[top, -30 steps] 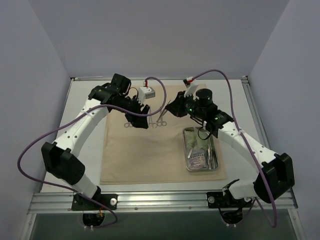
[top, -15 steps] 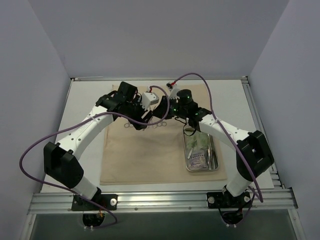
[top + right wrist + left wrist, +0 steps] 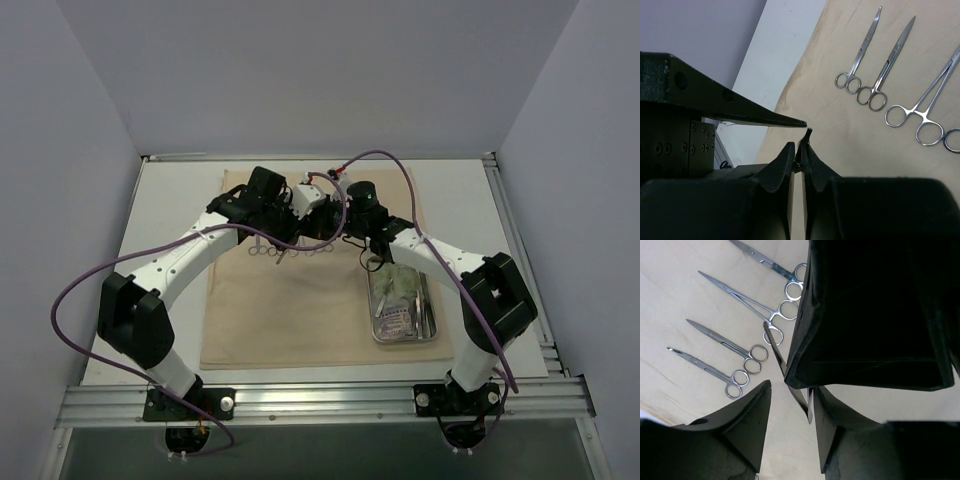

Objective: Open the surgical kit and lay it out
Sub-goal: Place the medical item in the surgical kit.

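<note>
Right hand (image 3: 798,146) of mine is pinched shut on one pair of thin steel tweezers (image 3: 801,404); my left hand (image 3: 792,390) stands half open around them. One beige cloth wrap (image 3: 280,310) lies flat on the white desk (image 3: 170,200). One rectangular steel tray (image 3: 405,340) on its right side holds small pale packets (image 3: 398,285) and slim steel tools (image 3: 428,315). Three pairs of thin steel scissors and one ring-handled clamp (image 3: 775,310) lie in a row on the cloth.

Cloth wrap (image 3: 280,310) spread flat on surface (image 3: 136,248). Tray (image 3: 405,341) on cloth's right part, packets (image 3: 398,318) inside it. Row of scissors and one clamp side by side on cloth's far part, left of tray. Over cloth's far middle, claws meet: thin steel tool (image 3: 775,347) in right claw (image 3: 799,147), its end between parted fingers of left claw (image 3: 792,390).
</note>
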Robot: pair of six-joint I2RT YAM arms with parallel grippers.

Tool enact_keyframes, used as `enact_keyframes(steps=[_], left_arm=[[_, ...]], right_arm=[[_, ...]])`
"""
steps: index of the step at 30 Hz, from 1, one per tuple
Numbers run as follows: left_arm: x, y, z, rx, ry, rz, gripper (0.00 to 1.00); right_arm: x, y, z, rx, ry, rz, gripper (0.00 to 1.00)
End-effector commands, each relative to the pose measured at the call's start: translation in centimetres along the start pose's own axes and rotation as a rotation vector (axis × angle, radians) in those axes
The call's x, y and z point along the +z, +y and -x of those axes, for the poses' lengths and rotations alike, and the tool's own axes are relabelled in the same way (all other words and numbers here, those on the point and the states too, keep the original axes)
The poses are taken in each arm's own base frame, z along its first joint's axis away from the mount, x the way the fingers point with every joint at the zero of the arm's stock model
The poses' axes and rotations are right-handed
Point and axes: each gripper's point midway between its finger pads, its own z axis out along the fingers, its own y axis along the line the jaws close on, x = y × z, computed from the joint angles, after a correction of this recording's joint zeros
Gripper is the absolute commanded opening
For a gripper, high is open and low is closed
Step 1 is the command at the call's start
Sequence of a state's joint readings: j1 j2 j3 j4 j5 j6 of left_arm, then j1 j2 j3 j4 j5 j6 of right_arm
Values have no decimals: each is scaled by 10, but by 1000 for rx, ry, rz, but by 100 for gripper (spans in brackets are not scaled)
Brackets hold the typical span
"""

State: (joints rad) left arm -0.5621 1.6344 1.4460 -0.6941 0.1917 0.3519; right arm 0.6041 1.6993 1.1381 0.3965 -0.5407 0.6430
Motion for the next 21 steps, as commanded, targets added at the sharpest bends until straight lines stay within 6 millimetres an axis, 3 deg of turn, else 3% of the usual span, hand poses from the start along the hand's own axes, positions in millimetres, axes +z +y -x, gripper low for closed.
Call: enact_keyframes(steps=[1,8,12,13,16,17,19,20,21], left_arm=[[7,0,6,-1,-35,0,46],[15,-3,-2,-14,-13,-15,40],[16,-5,-4,-20,-8,-23,24],[16,-6,-6,-28,-2,-31,15],[18,-10,-12,-47,27,-52,3],[19,-11,-15,-61,41,-54,2],[22,-12,-27,-87,89,-60,2],[23,-11,-34,-112,112,-56,2],[23,-11,-40,-134,135,-56,2]], right_arm=[[-3,31,22,-43,-54,90,0],[-4,31,22,-48,-53,85,0],[-4,31,23,-48,-51,84,0],[-3,31,22,-48,-49,83,0],[-1,26,20,-39,-38,70,0],[1,22,18,-33,-31,56,0],[5,14,16,-28,-17,20,14],[5,12,15,-24,-12,6,29],[6,9,15,-22,-11,-11,36]])
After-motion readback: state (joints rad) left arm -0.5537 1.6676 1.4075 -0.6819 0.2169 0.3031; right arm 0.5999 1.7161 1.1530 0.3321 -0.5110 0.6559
